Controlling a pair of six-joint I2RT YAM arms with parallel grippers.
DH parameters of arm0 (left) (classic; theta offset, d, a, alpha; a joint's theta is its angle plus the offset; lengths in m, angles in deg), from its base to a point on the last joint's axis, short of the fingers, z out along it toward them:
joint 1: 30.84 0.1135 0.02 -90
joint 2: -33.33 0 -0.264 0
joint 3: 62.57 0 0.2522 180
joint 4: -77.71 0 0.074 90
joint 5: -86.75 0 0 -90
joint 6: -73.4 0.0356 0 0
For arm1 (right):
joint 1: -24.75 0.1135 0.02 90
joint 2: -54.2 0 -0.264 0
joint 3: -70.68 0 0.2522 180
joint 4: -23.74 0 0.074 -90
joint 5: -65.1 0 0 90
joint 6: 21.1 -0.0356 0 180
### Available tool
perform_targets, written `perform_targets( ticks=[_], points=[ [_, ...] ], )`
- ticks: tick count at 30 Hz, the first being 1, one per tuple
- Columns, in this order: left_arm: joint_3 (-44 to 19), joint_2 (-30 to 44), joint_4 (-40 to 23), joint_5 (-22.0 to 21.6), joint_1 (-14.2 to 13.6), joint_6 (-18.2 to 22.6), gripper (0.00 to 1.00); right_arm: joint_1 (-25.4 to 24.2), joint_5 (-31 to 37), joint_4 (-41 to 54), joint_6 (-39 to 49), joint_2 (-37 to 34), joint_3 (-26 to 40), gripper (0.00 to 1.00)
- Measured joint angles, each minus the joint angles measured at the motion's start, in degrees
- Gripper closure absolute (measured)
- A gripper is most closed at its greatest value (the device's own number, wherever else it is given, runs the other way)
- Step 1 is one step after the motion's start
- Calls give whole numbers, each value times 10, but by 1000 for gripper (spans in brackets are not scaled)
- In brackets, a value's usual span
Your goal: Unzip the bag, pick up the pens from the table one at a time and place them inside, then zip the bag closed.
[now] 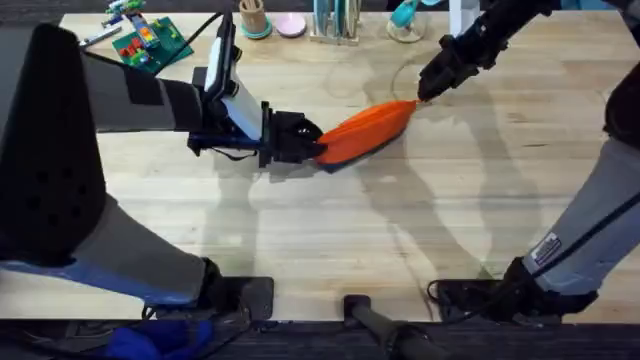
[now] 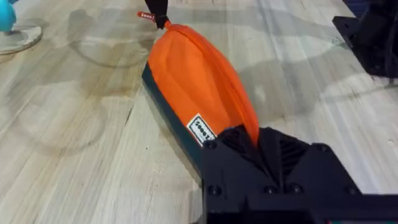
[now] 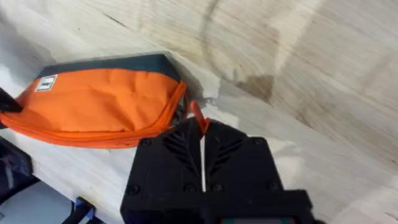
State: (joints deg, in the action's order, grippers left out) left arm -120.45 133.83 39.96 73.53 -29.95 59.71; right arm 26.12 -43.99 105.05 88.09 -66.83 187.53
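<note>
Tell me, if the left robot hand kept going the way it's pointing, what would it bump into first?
The left gripper already clamps one end of the orange bag. Pushing on, it would press along the bag toward the right gripper at the far end.

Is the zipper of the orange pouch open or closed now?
Closed: the orange pouch shows no gap along its top seam, and the right tool pinches the pull at its end.

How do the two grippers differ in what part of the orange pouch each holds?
The left gripper clamps the near end of the orange fabric pouch, by its white label. The right gripper pinches the thin orange zipper pull at the far end. Both are black, shut, low over the wooden table.
</note>
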Motion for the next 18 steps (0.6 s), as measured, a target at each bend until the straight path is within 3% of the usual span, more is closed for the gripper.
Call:
perform_targets(
  ticks=[14, 16, 18],
  points=[
    [0, 0, 0, 0, 0, 0, 961, 0, 2, 1, 2, 0, 0, 965],
    [0, 0, 0, 0, 0, 0, 961, 0, 10, 0, 2, 0, 0, 856],
    [0, 0, 0, -1, 0, 0, 961, -4, 29, -3, 5, 0, 0, 576]
  ],
)
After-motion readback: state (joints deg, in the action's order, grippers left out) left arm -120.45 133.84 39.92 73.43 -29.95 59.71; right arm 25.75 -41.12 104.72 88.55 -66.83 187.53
